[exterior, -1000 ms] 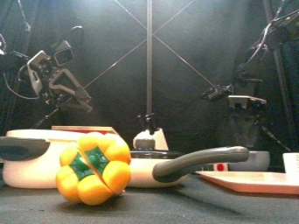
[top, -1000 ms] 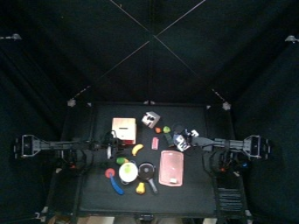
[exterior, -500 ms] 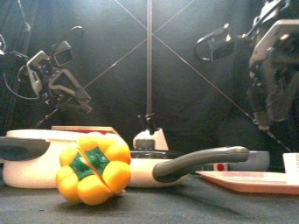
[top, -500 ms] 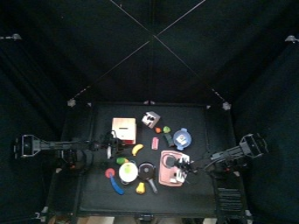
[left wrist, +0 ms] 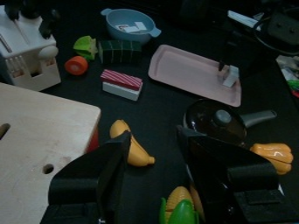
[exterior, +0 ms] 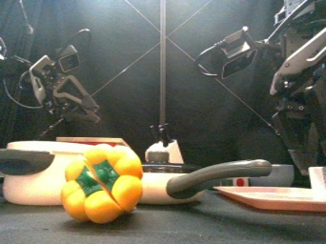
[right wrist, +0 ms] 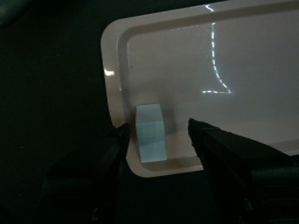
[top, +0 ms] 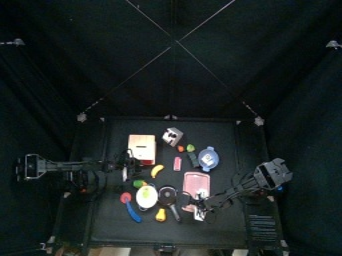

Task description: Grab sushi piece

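The sushi piece [left wrist: 121,83], a white block with a pink-and-red striped top, lies on the table between the cutting board and the pink tray [left wrist: 187,66]; in the top view it is a small pink spot [top: 178,160]. My right gripper [right wrist: 153,131] is open, hanging over the tray's [right wrist: 222,70] front end with a small pale block [right wrist: 151,136] between its jaws, far from the sushi. In the top view it sits near the table's front [top: 201,209]. My left gripper [left wrist: 152,144] is open and empty at the table's left side [top: 94,173].
A wooden cutting board [top: 142,145], blue bowl [top: 207,156], banana [left wrist: 131,144], black pan [left wrist: 219,122] and white pot [exterior: 51,172] fill the middle. A yellow pepper [exterior: 102,183] stands at the front edge. Small green and red foods [left wrist: 82,52] lie near the sushi.
My right arm has swung from the table's right middle towards the front and now hangs over the pink tray's front end. The left arm has not moved.
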You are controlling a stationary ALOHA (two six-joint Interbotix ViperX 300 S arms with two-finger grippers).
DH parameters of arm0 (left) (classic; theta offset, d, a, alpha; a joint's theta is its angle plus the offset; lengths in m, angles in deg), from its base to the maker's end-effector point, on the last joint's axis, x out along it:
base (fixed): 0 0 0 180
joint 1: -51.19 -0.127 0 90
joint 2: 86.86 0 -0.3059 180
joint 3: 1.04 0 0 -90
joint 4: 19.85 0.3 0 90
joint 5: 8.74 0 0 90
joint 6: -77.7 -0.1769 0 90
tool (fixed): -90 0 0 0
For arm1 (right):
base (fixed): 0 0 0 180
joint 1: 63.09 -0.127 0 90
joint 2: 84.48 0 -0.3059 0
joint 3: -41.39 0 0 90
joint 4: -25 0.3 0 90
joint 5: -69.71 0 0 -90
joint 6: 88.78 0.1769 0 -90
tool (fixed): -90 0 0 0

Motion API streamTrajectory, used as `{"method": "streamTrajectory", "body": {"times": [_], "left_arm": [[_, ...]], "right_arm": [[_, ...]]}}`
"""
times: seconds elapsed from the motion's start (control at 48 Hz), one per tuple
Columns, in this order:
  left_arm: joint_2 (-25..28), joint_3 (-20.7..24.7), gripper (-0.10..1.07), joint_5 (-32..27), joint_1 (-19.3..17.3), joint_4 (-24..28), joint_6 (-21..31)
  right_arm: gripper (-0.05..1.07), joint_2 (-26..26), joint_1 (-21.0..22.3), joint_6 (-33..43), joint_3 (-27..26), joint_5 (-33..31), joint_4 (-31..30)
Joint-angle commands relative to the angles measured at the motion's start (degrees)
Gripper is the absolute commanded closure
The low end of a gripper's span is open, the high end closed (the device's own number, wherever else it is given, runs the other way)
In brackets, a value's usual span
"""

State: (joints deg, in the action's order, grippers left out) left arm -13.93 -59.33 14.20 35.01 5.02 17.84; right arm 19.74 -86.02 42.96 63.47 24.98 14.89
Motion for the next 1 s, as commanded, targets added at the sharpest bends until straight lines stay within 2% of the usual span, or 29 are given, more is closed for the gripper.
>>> {"method": "streamTrajectory", "body": {"times": [0.0,0.417,0.729,0.979], "left_arm": [[-0.1,0.7,0.14,0.2,0.0,-0.1,0.0],[-0.1,0.7,0.14,0.2,0.0,-0.1,0.0],[-0.1,0.7,0.14,0.2,-0.1,-0.1,0.0],[-0.1,0.7,0.14,0.2,-0.1,-0.1,0.0]], "right_arm": [[0.16,-1.1,-0.1,0.0,-0.4,0.3,0.4],[0.31,-1.1,0.0,0.0,1.9,2.6,0.8],[0.42,-4.4,0.3,0.0,0.1,-1.8,-1.1],[0.43,-4.5,0.4,0.0,-0.2,-2.2,-1.5]]}}
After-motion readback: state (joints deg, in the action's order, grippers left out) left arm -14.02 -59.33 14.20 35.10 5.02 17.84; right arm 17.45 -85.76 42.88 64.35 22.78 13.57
